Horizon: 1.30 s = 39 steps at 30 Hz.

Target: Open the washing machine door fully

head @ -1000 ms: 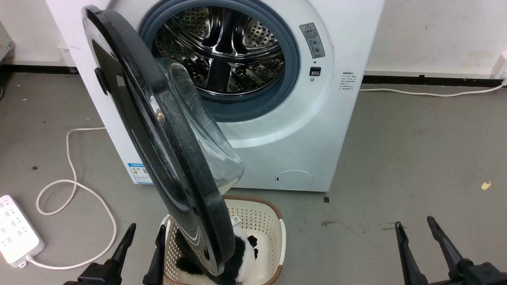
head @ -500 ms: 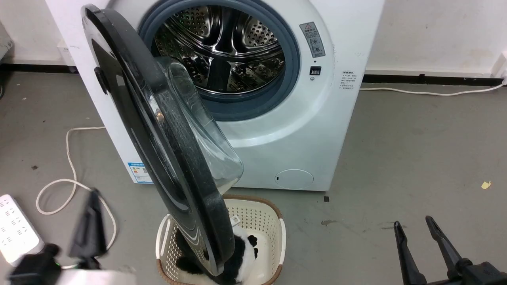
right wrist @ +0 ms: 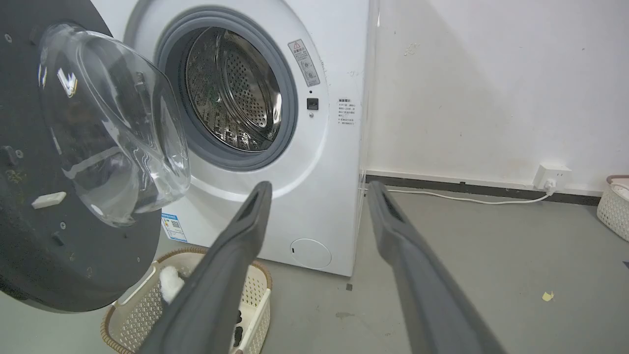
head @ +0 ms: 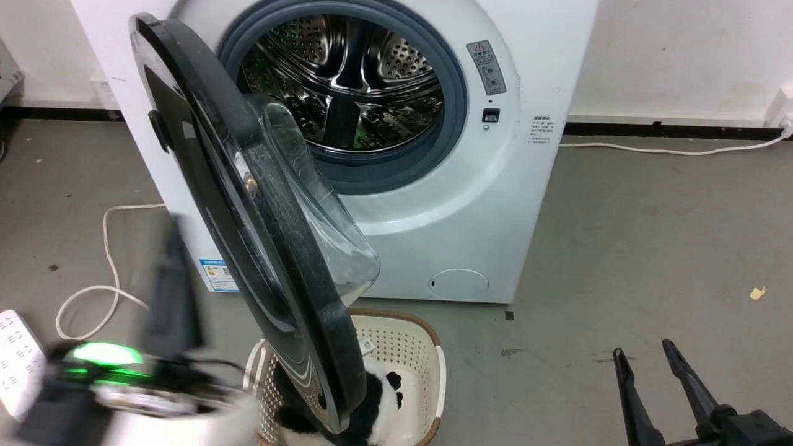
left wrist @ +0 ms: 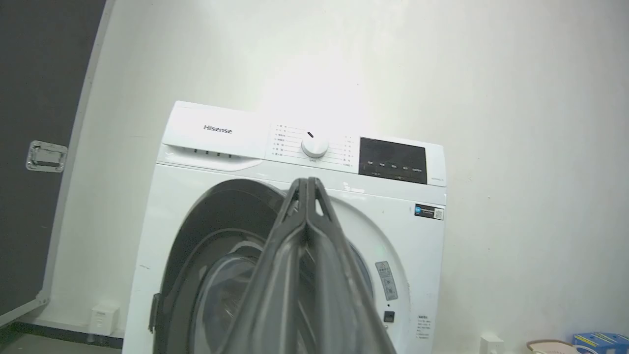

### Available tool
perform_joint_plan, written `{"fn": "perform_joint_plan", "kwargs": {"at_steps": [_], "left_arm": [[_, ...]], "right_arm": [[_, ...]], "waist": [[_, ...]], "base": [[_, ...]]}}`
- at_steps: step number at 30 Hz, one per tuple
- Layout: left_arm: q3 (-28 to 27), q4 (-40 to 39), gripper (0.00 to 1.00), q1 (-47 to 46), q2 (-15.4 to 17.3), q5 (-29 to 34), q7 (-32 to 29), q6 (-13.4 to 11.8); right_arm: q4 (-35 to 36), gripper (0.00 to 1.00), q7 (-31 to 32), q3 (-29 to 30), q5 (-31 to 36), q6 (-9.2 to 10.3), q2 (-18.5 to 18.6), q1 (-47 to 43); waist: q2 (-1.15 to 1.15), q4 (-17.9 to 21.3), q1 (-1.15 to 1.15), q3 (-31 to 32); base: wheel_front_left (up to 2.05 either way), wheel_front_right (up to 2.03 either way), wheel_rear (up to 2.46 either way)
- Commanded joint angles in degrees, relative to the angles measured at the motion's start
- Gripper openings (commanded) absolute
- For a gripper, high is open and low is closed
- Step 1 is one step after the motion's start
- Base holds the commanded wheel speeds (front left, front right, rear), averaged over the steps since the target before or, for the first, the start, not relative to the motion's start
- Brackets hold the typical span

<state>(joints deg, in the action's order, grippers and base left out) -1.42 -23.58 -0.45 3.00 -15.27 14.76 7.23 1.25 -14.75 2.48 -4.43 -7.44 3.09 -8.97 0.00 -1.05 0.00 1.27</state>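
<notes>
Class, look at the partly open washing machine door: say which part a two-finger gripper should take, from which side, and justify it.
Probably the thick black rim of the washing machine door at its free edge nearest the robot, approached from the front, one finger on each face. The disc stands upright and edge-on there; the bulging glass bowl offers no pinch.

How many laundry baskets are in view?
2. One basket stands on the floor under the lower edge of the open washing machine door. The second basket stands by the wall, at the right edge of the right wrist view. Others may be hidden.
</notes>
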Motion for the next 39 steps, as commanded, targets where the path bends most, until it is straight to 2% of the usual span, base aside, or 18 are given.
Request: {"fn": "perform_joint_plan", "kwargs": {"at_steps": [1, 8, 16, 23, 28, 34, 39], "left_arm": [[2.88, 0.66, 0.00, 1.59, -0.09, 0.78, 0.24, 0.25], [14.97, 7.91, 0.00, 5.49, 0.22, 0.94, -0.81, 0.25], [20.61, 17.02, 0.00, 6.07, 0.53, -0.84, -2.89, 0.25], [19.11, 27.59, 0.00, 2.51, 0.74, -3.70, -3.90, -0.08], [17.42, 30.42, 0.00, 1.31, 1.01, -3.99, -2.10, -0.77], [18.12, 30.79, 0.00, 3.92, 2.36, -2.74, -0.78, -0.82], [16.76, 29.47, 0.00, 5.80, 2.80, -2.87, -0.31, -1.95]], "right_arm": [[-0.24, 1.00, -0.25, -0.15, -0.33, -0.05, -0.21, 0.55], [-0.63, 1.00, -0.25, -0.43, -0.87, -0.05, -0.21, 0.74], [-0.91, 1.00, -0.25, -0.40, -1.32, -0.05, -0.21, 0.75], [-1.18, 1.00, -0.25, -0.32, -1.67, -0.05, -0.21, 1.07], [-1.11, 1.00, -0.25, -0.01, -1.65, -0.05, -0.21, 0.98], [-1.83, 1.00, -0.25, 0.48, -2.10, -0.05, -0.21, 0.49], [-2.69, 1.00, -0.25, 0.45, -2.66, -0.05, -0.21, 0.41]], "waist": [[0.00, 0.11, 0.00, 0.00], [0.00, 0.85, 0.00, -0.17], [0.00, 1.37, 0.00, -0.49], [0.00, 1.36, 0.00, -0.84], [0.00, 0.39, 0.00, -1.06], [0.00, -4.58, 0.00, -0.33], [0.00, -9.97, 0.00, 0.15]], "base": [[0.00, 0.00, 0.00], [0.00, 0.00, 0.00], [0.00, 0.00, 0.00], [0.00, 0.00, 0.00], [0.00, 0.00, 0.00], [0.00, 0.00, 0.00], [0.00, 0.00, 0.00]]}}
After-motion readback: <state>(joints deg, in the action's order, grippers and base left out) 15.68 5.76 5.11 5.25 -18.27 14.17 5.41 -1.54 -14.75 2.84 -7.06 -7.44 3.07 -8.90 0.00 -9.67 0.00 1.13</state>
